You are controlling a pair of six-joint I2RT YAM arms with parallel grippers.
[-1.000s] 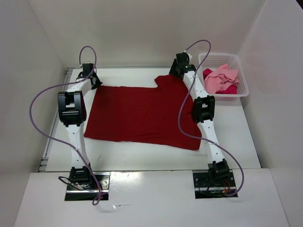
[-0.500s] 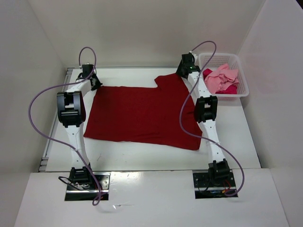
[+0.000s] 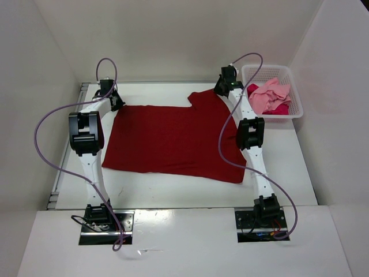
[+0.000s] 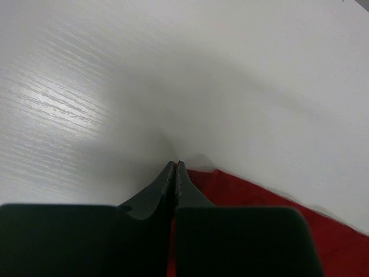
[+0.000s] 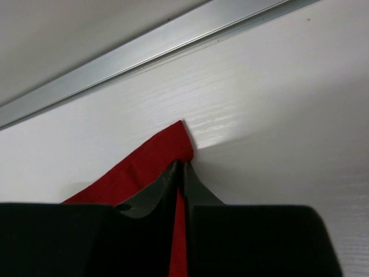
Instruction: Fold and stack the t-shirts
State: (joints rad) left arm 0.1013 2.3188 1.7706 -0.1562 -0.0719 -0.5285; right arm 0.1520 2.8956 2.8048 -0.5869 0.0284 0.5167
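A dark red t-shirt [image 3: 173, 141] lies spread flat on the white table. My left gripper [image 3: 118, 104] is at its far left corner. In the left wrist view that gripper [image 4: 175, 164] is shut, with the dark red t-shirt [image 4: 259, 208] pinched between the fingers. My right gripper [image 3: 218, 88] is at the far right sleeve. The right wrist view shows this gripper [image 5: 182, 164] shut on the edge of the dark red t-shirt [image 5: 150, 158], just behind the sleeve tip. A light pink t-shirt [image 3: 270, 93] and a crimson-pink t-shirt [image 3: 281, 108] lie crumpled in the basket.
The white mesh basket [image 3: 298, 111] stands at the far right of the table, beside the right arm. A metal rail [image 5: 173, 29] runs along the table's far edge, close beyond the right gripper. White walls enclose the table on three sides.
The right gripper slid a little toward the far right and closed from wide open onto the sleeve edge. The left gripper stayed shut in place.
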